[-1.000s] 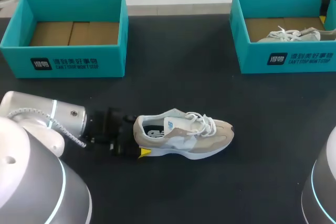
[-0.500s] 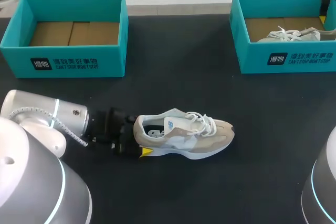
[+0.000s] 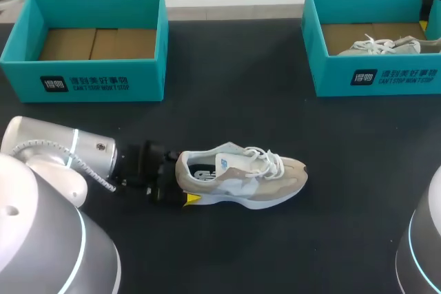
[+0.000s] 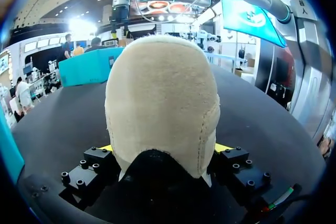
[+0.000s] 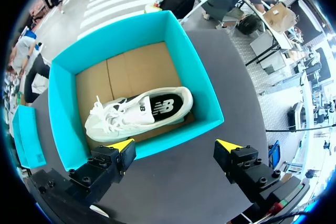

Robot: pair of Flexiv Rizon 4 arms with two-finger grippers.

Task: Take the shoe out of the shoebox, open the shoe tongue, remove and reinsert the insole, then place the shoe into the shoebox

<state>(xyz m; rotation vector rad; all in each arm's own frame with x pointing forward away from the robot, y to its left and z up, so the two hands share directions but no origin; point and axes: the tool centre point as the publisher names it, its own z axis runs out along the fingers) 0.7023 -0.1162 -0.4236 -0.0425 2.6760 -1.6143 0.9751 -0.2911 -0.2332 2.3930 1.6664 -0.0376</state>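
My left fingers (image 4: 229,157) clamping the beige shoe (image 3: 244,173) by its heel on the worktop (image 3: 241,108), right fingers (image 5: 122,149) spread wide over a teal shoebox (image 5: 195,74) holding a white shoe (image 5: 139,111)

Fuzzy matt suede on the shoe (image 4: 163,103) heel; table (image 3: 234,80) matt black; shoebox (image 3: 89,82) smooth teal card, brown cardboard inside; my left arm (image 3: 48,146) glossy silver.

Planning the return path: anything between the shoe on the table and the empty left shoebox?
Nothing visible. Only bare table lies between the shoe and the empty shoebox, whose top is open. The left gripper is clamped on the shoe's heel.
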